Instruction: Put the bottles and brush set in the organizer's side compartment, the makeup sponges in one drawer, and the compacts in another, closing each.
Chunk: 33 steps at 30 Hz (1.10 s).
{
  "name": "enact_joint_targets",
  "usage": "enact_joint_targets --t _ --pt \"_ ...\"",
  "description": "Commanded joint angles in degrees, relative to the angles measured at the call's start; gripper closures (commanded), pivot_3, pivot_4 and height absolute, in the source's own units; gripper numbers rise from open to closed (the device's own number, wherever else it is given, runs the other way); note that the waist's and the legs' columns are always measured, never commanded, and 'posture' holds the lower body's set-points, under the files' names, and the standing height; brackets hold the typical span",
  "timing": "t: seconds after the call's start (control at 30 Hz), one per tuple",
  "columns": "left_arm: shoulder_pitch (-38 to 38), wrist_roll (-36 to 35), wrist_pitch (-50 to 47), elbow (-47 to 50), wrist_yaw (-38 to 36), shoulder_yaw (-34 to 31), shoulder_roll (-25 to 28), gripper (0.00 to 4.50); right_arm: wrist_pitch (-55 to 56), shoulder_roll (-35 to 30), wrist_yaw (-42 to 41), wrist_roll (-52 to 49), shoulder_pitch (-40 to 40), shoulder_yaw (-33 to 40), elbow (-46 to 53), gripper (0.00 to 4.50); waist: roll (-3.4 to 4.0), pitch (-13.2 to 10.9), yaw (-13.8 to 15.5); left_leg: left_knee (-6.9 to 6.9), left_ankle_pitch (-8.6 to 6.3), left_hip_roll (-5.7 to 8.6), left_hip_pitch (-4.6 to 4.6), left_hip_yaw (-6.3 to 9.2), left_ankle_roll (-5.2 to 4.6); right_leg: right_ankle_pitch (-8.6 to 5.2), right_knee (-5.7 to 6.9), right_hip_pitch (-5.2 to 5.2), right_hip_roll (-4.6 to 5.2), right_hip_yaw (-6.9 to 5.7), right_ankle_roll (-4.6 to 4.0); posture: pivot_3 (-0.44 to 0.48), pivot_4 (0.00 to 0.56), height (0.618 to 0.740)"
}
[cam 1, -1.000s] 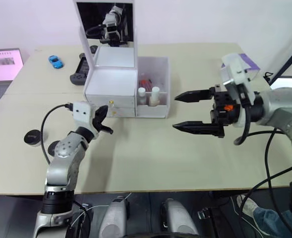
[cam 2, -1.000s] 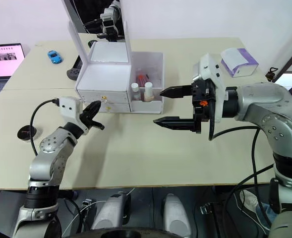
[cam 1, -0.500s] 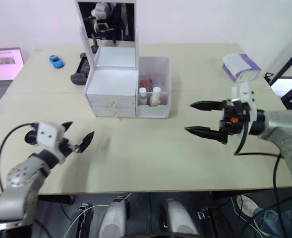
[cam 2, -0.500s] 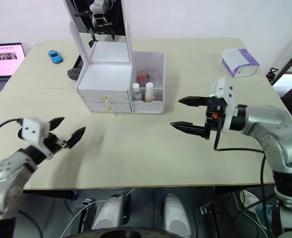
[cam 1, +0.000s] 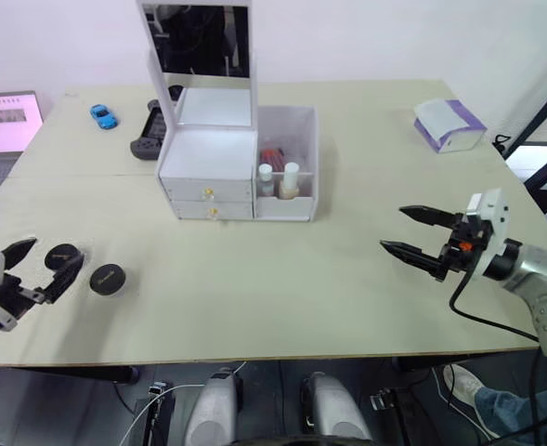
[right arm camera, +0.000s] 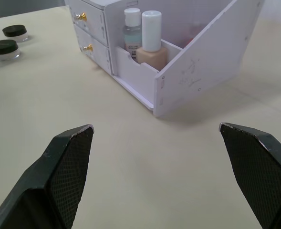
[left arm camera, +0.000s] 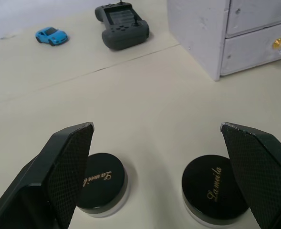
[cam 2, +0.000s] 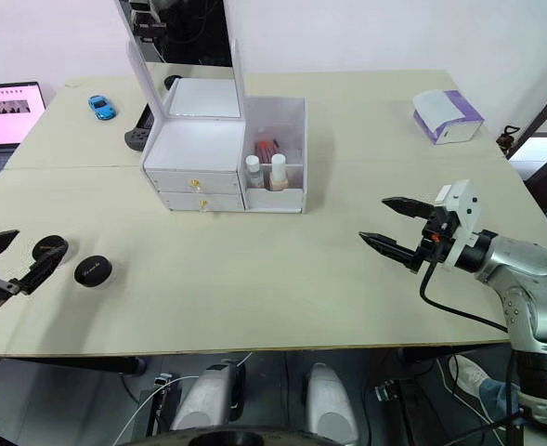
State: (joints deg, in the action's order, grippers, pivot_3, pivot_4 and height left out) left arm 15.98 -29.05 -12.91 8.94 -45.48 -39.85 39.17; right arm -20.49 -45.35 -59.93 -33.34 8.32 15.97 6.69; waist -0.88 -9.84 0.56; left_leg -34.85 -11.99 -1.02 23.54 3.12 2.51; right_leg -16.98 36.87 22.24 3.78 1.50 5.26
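The white organizer [cam 1: 208, 172] stands mid-table with its mirror lid up and both drawers [left arm camera: 254, 43] shut. Its side compartment holds two bottles [right arm camera: 132, 26] [right arm camera: 151, 33] and a red brush set [cam 1: 273, 154]. Two black compacts [left arm camera: 100, 183] [left arm camera: 215, 188] lie on the table near the left front edge. My left gripper [cam 1: 58, 249] hovers open just short of them, fingers spread narrower than the pair. My right gripper [cam 1: 393, 229] is open and empty over the table's right side, pointing toward the organizer. The makeup sponges are out of view.
A blue toy car [cam 1: 105, 115] and a black game controller [cam 1: 150, 130] lie behind the organizer's left side. A white and purple tissue box [cam 1: 449, 125] sits at the far right. A laptop [cam 1: 4, 121] is at the left edge.
My left arm drew back from the drawer fronts to the near left edge beside the compacts, and its fingers opened. My right arm pulled away from the organizer toward the right, still open.
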Motion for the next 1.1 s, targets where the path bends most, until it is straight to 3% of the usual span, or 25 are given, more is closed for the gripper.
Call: enact_joint_targets --t 0.03,0.33,0.53,0.67,0.83,1.1 --pt "1.7 -2.0 0.7 2.7 -0.6 -3.2 -0.1 0.02 0.7 -0.1 0.0 -0.3 0.1 0.8 2.0 0.00 0.00 0.0 0.0 0.00 0.00 -0.01 0.00 -0.01 0.00 0.00 0.00 0.00 0.02 0.00 0.00 0.000 0.150 0.740" --pt "4.1 -3.9 -2.1 9.0 0.2 -1.0 -0.9 0.02 -1.8 -0.3 -0.1 -1.4 1.9 -1.0 5.0 0.00 0.00 0.0 0.1 0.02 0.00 -0.18 0.00 -0.02 0.01 0.00 -0.03 -0.01 0.02 0.00 -0.02 0.000 0.150 0.740" --pt "-4.2 -0.5 -11.1 18.7 11.4 14.4 -3.7 0.02 -4.4 0.7 1.3 -2.2 4.7 -3.9 8.6 0.00 0.01 0.0 0.2 -0.01 0.00 -0.14 0.00 -0.02 0.01 0.01 -0.04 -0.06 0.03 0.00 -0.02 0.000 0.150 0.740" --pt "-11.7 7.1 -12.9 19.8 22.2 25.3 -10.6 0.02 -7.1 2.4 4.2 -3.1 7.8 -5.7 11.7 0.00 0.01 0.0 0.0 -0.02 0.00 0.05 0.00 0.01 0.00 0.03 0.03 -0.04 -0.09 0.02 0.02 0.000 0.150 0.740" --pt "-17.4 13.2 -14.7 16.6 30.1 35.3 -19.2 0.02 -13.7 1.7 6.7 -6.4 11.7 -6.5 16.0 0.00 0.01 0.0 0.1 -0.05 0.00 0.07 -0.01 0.10 -0.01 0.14 0.15 -0.03 -0.19 0.00 0.22 0.000 0.150 0.740" --pt "-23.9 20.3 -12.9 6.9 40.0 39.3 -28.8 0.02 -20.4 -0.3 9.4 -11.0 14.3 -5.6 22.2 0.00 -0.02 0.0 0.1 -0.15 0.01 0.10 -0.01 0.21 -0.01 0.14 0.19 -0.10 -0.23 -0.06 0.23 0.000 0.150 0.740"
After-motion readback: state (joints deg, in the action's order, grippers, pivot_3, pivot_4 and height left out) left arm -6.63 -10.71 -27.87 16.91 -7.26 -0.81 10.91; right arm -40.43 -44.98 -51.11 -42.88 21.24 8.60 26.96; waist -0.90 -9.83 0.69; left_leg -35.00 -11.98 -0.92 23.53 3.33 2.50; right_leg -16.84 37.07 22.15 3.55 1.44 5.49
